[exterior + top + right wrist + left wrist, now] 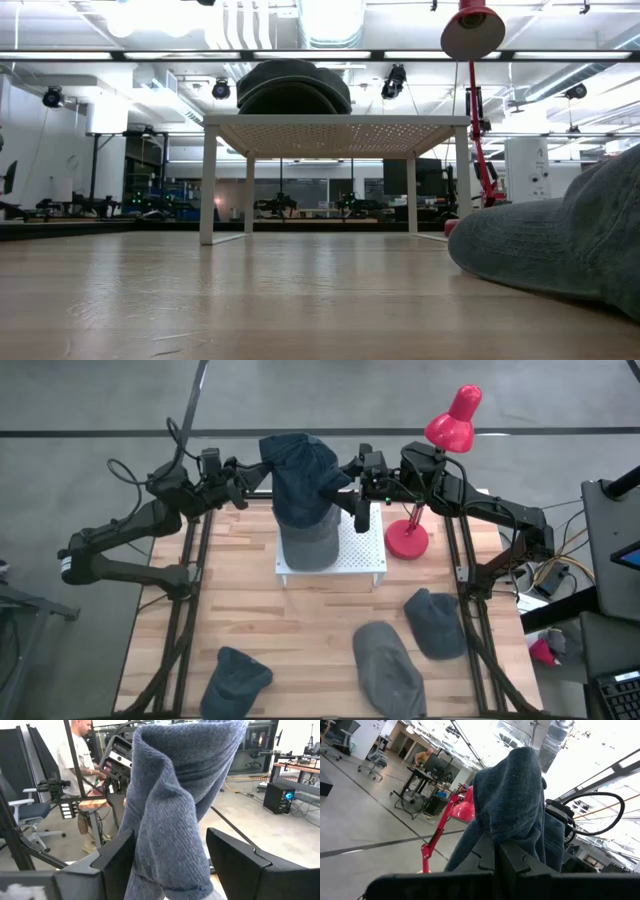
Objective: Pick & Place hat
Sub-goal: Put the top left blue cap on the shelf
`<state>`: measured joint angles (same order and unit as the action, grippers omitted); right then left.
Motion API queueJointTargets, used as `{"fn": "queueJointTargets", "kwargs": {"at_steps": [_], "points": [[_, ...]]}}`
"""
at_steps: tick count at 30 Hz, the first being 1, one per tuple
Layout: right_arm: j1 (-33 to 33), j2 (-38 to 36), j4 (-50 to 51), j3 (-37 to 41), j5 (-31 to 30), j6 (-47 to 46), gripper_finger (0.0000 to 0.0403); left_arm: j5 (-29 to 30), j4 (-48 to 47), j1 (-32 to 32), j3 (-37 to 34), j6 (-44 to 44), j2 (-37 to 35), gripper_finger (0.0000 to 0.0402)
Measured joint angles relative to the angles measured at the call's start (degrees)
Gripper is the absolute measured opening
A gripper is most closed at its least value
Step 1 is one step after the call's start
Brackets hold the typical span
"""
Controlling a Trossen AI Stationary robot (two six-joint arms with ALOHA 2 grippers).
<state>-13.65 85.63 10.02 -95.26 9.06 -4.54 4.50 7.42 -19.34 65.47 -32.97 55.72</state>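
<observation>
One dark blue hat up in the air, slung between both hands above the back of the worktop. Hanging in limp folds, crown uppermost, directly over the white perforated stand.

Left hand at the hat's left edge, fingers clamped tight on a fold of the fabric; in the left wrist view, cloth draped over the closed fingertips.

Right hand at the hat's right edge, fingers spread apart. In the right wrist view, fabric hanging down between the two fingers, close against one and clear of the other, so not pinched.

On the stand below, a grey hat, seen in the low view as a dark dome on the stand's top.

Just right of the stand, a red desk lamp, base on the worktop.

Toward the front of the worktop, three loose hats well apart from the stand: navy hat at front left, pale grey hat front centre, slate hat right of it.

Beyond the worktop, a person standing at a desk.
</observation>
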Motion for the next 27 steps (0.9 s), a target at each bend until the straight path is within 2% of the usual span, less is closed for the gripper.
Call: {"fn": "queueJointTargets", "kwargs": {"at_steps": [13,16,20,27], "points": [[0.0,0.0,0.1,0.0,0.0,-0.6,0.0246,0.0,0.0,0.0,0.0,0.0,0.0,0.0],[0.0,0.0,0.1,0.0,0.0,-0.7,0.0233,0.0,0.0,0.0,0.0,0.0,0.0,0.0],[0.0,0.6,0.1,0.0,0.0,-1.1,0.018,0.0,0.0,0.0,0.0,-0.1,0.0,0.0],[0.0,2.6,-0.6,0.0,1.3,-0.5,0.003,0.1,0.0,-0.1,0.0,-0.2,0.0,0.0]]}}
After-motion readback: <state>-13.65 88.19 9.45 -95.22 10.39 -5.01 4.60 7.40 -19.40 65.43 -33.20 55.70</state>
